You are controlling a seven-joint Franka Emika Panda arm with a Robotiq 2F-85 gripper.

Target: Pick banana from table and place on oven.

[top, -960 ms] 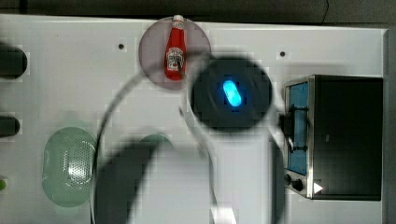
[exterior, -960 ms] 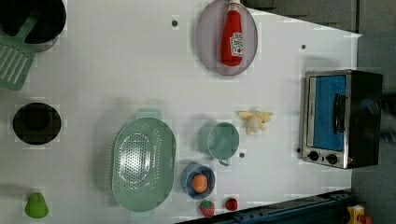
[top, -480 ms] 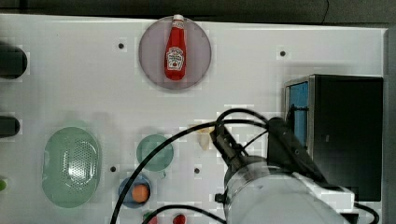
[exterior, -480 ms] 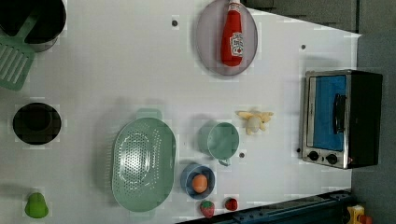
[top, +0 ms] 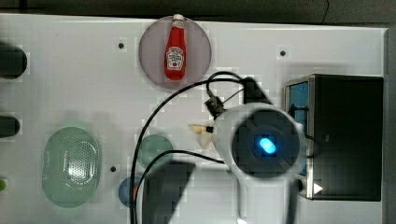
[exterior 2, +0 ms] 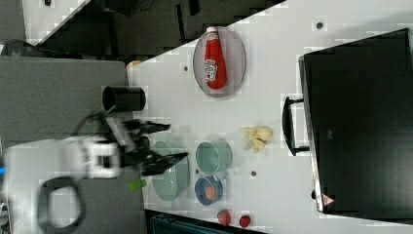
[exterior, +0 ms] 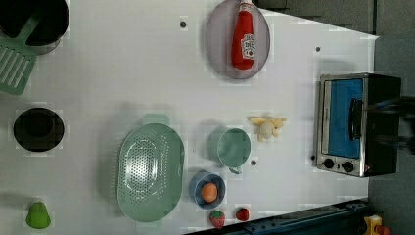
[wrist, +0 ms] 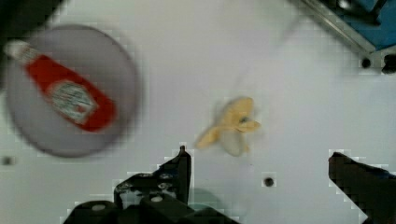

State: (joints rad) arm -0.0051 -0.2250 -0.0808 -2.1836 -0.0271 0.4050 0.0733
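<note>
The banana (exterior: 266, 127), pale yellow with splayed peel strips, lies on the white table (exterior: 122, 58) between the green cup and the oven (exterior: 357, 125). From the right view, the banana (exterior 2: 255, 136) sits just beside the oven (exterior 2: 360, 122) door handle. My gripper (exterior 2: 164, 142) is open with nothing between its fingers. In the wrist view the gripper (wrist: 261, 163) looks down at the banana (wrist: 231, 126), which lies apart from both dark fingertips (wrist: 184, 161). My arm's body (top: 266, 144) covers part of the banana (top: 200, 133) in the top view.
A ketchup bottle (exterior: 244, 36) lies on a grey plate. A green cup (exterior: 231, 147), a green colander (exterior: 149, 171), a blue bowl with an orange fruit (exterior: 208, 191) and two strawberries (exterior: 227, 216) stand near the banana. A black pot (exterior: 38, 128) and a green spatula (exterior: 17, 63) are at the left view's left.
In the top view my arm has shifted a little to hang between the banana and the oven. The banana and the other things have not moved.
</note>
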